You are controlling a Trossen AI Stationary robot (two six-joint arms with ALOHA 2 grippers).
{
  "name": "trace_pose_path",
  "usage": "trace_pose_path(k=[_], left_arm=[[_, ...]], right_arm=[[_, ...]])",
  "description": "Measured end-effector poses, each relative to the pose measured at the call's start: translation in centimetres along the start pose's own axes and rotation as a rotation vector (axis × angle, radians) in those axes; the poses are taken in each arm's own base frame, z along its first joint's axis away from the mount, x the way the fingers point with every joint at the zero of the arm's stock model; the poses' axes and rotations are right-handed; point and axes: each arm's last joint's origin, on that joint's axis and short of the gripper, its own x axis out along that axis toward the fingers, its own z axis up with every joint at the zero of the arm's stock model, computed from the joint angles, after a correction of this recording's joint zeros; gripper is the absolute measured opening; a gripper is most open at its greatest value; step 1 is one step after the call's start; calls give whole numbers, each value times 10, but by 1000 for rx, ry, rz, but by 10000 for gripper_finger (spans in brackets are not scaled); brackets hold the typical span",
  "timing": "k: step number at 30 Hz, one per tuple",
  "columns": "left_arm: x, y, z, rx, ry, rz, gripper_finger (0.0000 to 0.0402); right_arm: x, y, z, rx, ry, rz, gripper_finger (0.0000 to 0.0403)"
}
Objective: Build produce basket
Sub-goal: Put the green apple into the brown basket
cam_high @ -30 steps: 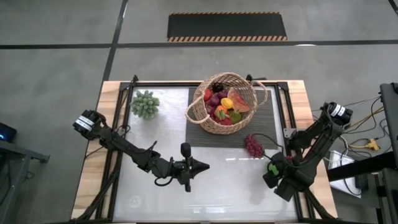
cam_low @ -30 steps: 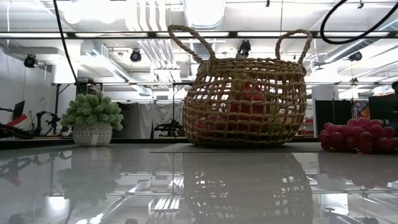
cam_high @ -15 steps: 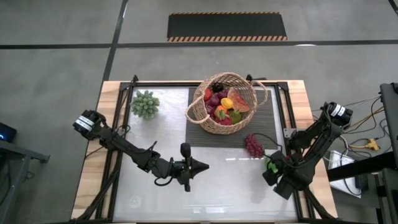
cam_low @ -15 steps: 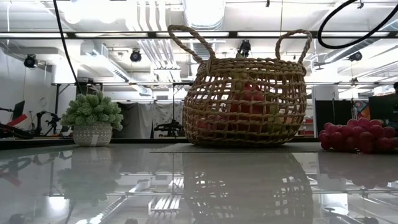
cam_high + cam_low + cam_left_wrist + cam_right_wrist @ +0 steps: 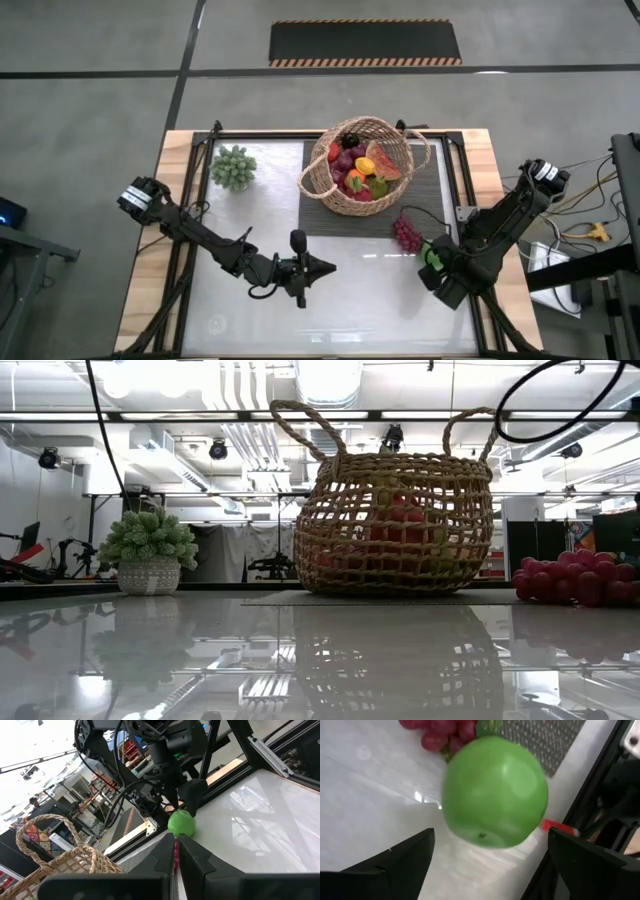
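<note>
The woven basket stands on a dark mat at the table's far middle, with several toy fruits inside. A red grape bunch lies on the table at the mat's near right corner. Just right of and nearer than the grapes, my right gripper points down, open. A green apple shows blurred between and below its fingers, with a slim gap on each side. I cannot tell whether the apple rests on the table. My left gripper is shut and level over the table's middle.
A small potted plant stands at the far left. A metal frame rail runs along the table's right side, close to my right arm. Bare glossy tabletop lies between the two grippers and toward the near edge.
My right gripper has gone a little toward the table's far left, nearer the red grapes, and it has not yet gripped the green apple. My left arm has kept still.
</note>
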Motion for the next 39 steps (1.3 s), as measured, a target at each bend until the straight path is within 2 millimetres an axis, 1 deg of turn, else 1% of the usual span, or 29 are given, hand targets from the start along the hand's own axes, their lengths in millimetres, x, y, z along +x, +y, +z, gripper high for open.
trace_pose_path(k=[4, 8, 13, 22, 26, 28, 30, 34, 37, 39], left_arm=[[0, 0, 0, 0, 0, 1, 5], [0, 0, 0, 0, 1, 1, 5], [0, 0, 0, 1, 2, 0, 5], [-1, -1, -4, 8, 10, -5, 5], [-1, -2, -5, 8, 10, -6, 5], [-1, -2, -5, 8, 10, -6, 5], [-2, -1, -4, 6, 8, -4, 5], [-5, 5, 2, -7, -9, 7, 5], [-6, 8, 5, -23, -23, 15, 5], [-6, 10, 7, -48, -43, 18, 5]], right_arm=[[2, 2, 10, -28, -17, -3, 370], [10, 5, 20, -40, -23, -36, 370], [16, 7, 24, -58, -21, -65, 368], [16, 9, 23, -51, -17, -48, 319], [16, 9, 23, -51, -17, -44, 310], [12, 11, 23, -61, -10, -29, 310], [4, 15, 23, -83, -9, 10, 311], [-18, 20, 23, -142, -101, 120, 311], [-35, 28, 18, -253, -243, 254, 311], [-43, 38, 10, -385, -413, 404, 311]])
